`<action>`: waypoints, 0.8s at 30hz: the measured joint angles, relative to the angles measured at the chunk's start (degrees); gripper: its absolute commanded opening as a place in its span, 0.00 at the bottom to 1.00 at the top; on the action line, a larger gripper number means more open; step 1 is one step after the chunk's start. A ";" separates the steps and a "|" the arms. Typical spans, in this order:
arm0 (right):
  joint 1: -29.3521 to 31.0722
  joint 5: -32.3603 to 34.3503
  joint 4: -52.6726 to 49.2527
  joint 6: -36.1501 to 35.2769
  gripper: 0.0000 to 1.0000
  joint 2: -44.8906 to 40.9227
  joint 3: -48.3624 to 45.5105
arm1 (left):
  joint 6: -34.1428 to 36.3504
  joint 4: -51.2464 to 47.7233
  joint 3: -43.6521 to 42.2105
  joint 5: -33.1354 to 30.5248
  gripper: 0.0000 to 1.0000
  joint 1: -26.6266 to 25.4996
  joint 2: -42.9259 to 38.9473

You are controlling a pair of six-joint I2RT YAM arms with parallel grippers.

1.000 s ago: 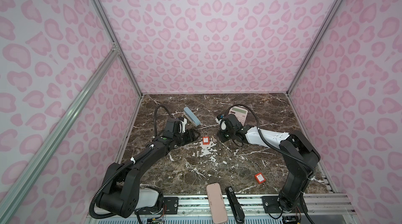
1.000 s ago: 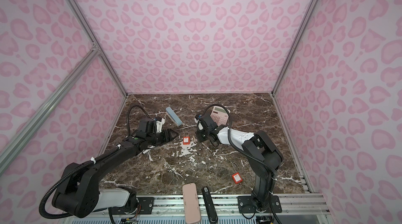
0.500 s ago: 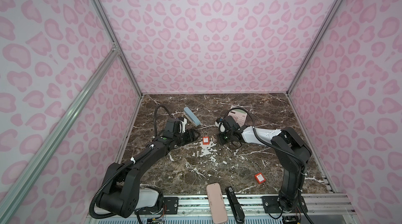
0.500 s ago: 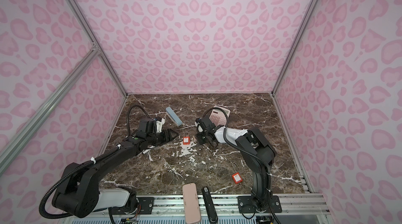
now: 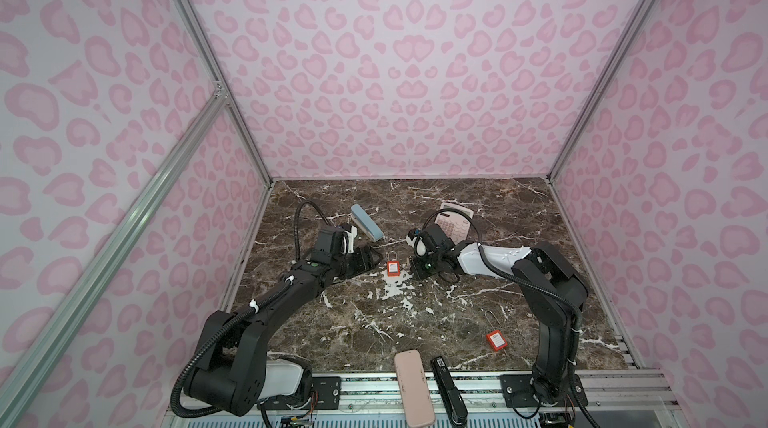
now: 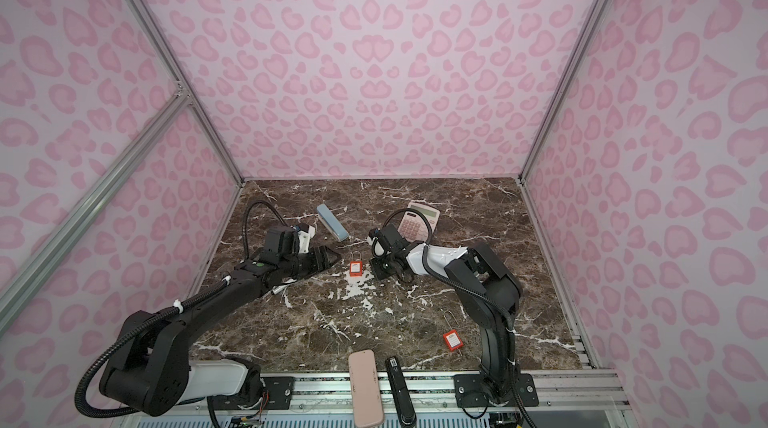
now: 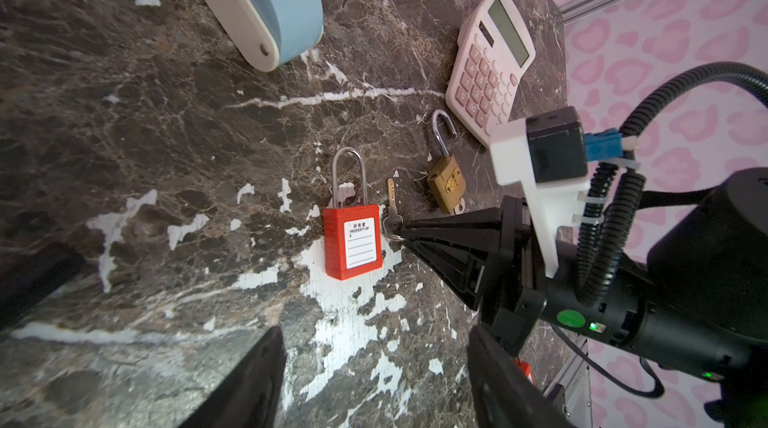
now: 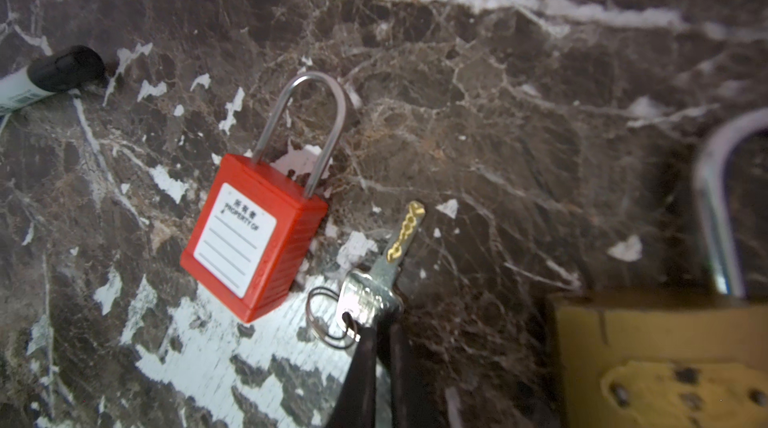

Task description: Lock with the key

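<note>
Left gripper: nothing has changed here. Its jaws are spread wide and hold nothing, and it points at the locks from left of centre in both top views.

Red padlock: it has not moved. It lies flat on the marble table at the centre of the left wrist frame, with both legs of its shackle seated in the body.

Key: it sits just right of the red padlock's side, with the blade pointing toward the upper part of the right wrist frame. We cannot tell whether it has left the table.

Right gripper: this is what changed. Its jaws have drawn together and now pinch the key by its head. The right arm has swung its elbow in toward the centre of the top views.

Brass padlock: it lies right of the key in the left wrist frame, near the lower corner of the pink calculator. Its shackle is swung open.

Meaning: we judge the key pinched, but the pick-up not yet done. The open brass padlock looks like the one to lock, but we cannot tell which lock the key fits.

Risk: the pinch sits at the edge of the head, so the key may twist.
</note>
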 measured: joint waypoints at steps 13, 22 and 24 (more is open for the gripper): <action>-2.03 5.55 -5.44 -3.98 0.53 -6.25 1.22 | -0.22 0.04 0.00 0.04 0.71 -0.02 0.26; -4.90 9.77 -10.78 -9.33 0.73 -5.81 2.58 | -0.39 0.11 0.52 0.17 0.71 -0.66 1.14; -5.35 10.86 -11.32 -10.01 0.74 -5.16 2.97 | -0.39 0.11 0.55 0.17 0.71 -0.76 1.31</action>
